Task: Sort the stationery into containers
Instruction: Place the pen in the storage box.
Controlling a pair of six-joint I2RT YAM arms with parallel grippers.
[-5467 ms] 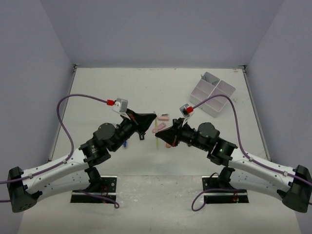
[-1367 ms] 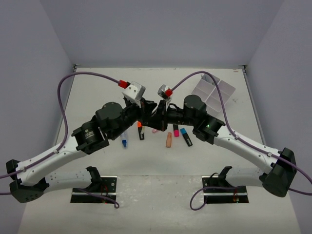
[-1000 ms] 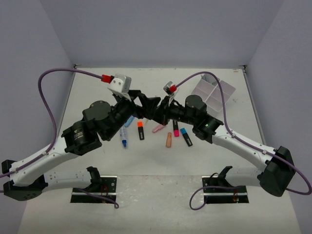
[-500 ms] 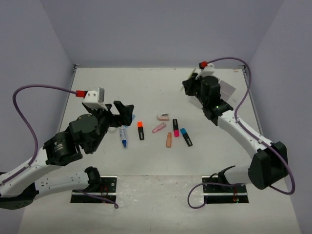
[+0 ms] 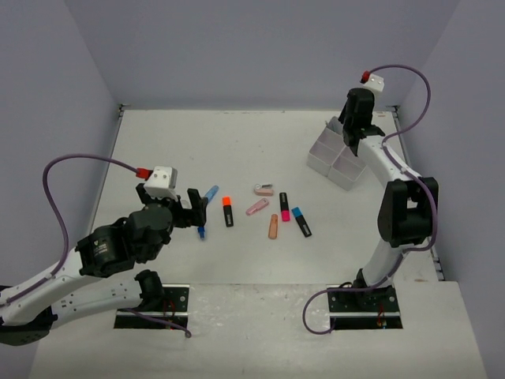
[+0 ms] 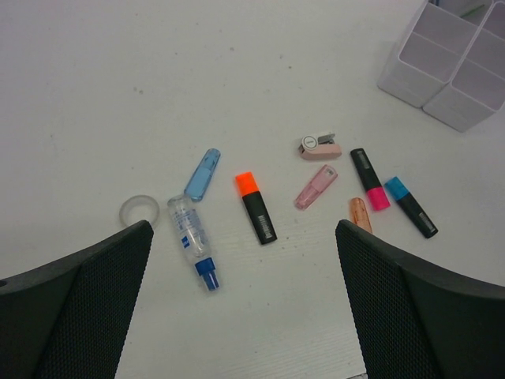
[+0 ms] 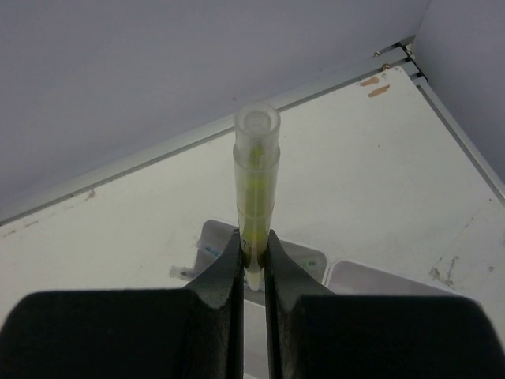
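My right gripper (image 7: 252,251) is shut on a translucent yellow-green pen (image 7: 256,181), which stands upright between the pads. In the top view this gripper (image 5: 349,136) hangs over the white divided tray (image 5: 353,168) at the far right. My left gripper (image 6: 252,316) is open and empty, raised above the loose stationery. Below it lie an orange-capped highlighter (image 6: 256,207), a clear marker with a blue cap (image 6: 192,241), a clear tape ring (image 6: 139,211), a blue translucent piece (image 6: 203,174), a small pink stapler (image 6: 319,147), a pink-capped highlighter (image 6: 368,178) and a blue-capped highlighter (image 6: 410,207).
A pink translucent piece (image 6: 316,186) and an orange one (image 6: 360,213) lie among the highlighters. The tray's compartments (image 7: 371,272) sit right under the held pen, and one holds a small item. Walls stand close behind and to the right of the tray.
My right arm has swung from the table's middle to the far-right tray, carrying the pen. My left arm has drawn back to the near left and its jaws have spread wide.
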